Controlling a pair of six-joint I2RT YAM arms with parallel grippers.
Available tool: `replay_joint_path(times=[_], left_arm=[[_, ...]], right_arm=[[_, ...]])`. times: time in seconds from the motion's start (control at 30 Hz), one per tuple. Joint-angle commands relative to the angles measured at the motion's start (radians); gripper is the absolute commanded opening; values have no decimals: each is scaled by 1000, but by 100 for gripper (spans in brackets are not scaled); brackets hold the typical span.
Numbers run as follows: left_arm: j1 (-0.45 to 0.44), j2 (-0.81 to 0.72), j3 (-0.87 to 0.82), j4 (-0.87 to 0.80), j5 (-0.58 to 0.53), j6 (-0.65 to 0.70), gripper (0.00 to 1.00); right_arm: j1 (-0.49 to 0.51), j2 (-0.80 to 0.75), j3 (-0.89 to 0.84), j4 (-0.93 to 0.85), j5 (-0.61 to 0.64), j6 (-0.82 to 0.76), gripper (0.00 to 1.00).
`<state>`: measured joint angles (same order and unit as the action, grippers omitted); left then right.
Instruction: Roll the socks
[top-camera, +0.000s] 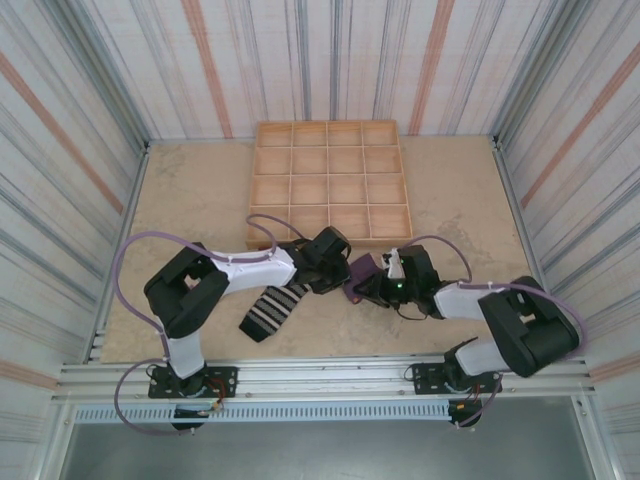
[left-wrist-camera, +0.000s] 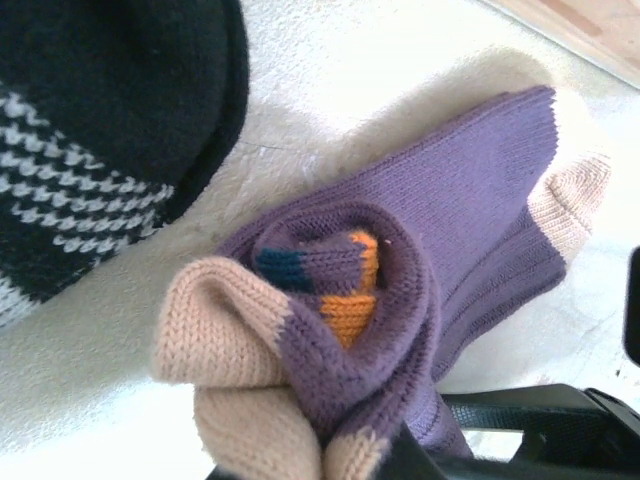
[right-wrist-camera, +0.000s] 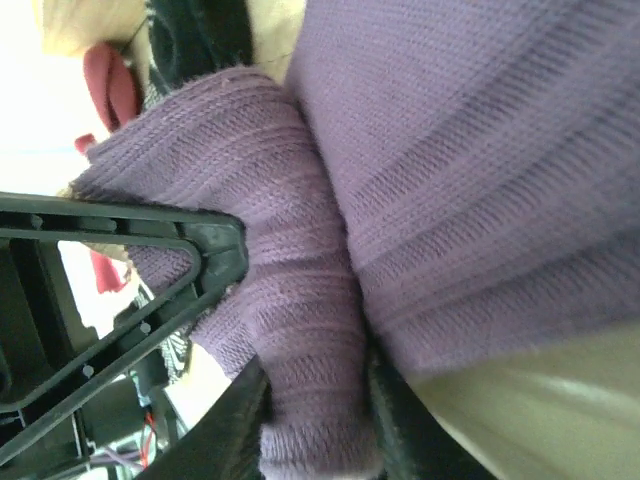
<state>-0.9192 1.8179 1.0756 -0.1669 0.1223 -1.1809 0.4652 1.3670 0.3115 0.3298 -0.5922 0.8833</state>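
Note:
The purple sock (top-camera: 358, 272) lies between my two grippers in front of the wooden tray. In the left wrist view it is a loose roll (left-wrist-camera: 400, 270) with a tan toe and an orange stripe inside. My left gripper (top-camera: 343, 270) (left-wrist-camera: 320, 470) is shut on the roll's near end. A purple fold (right-wrist-camera: 310, 330) stands between the parted fingers of my right gripper (top-camera: 370, 288) (right-wrist-camera: 315, 435) and is not squeezed. The black-and-white striped sock (top-camera: 272, 310) (left-wrist-camera: 80, 150) lies flat beside the left arm. A bit of beige and maroon fabric (right-wrist-camera: 108, 85) shows past the purple sock.
The wooden tray (top-camera: 330, 180) with several square compartments stands at the back centre, its front rim close behind both grippers. Striped walls close the table in on three sides. A metal rail (top-camera: 320, 375) runs along the near edge by the arm bases.

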Motion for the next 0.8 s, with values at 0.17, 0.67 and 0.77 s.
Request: replay_joint_path(times=[0.17, 0.67, 0.77], left_arm=[[14, 39, 44, -226, 72, 23, 0], [24, 82, 147, -374, 176, 89, 0], [28, 83, 149, -373, 188, 86, 0]], right_arm=[[31, -354, 126, -613, 269, -217, 69], [621, -345, 157, -497, 940, -464, 74], [661, -288, 135, -419, 1007, -491, 74]])
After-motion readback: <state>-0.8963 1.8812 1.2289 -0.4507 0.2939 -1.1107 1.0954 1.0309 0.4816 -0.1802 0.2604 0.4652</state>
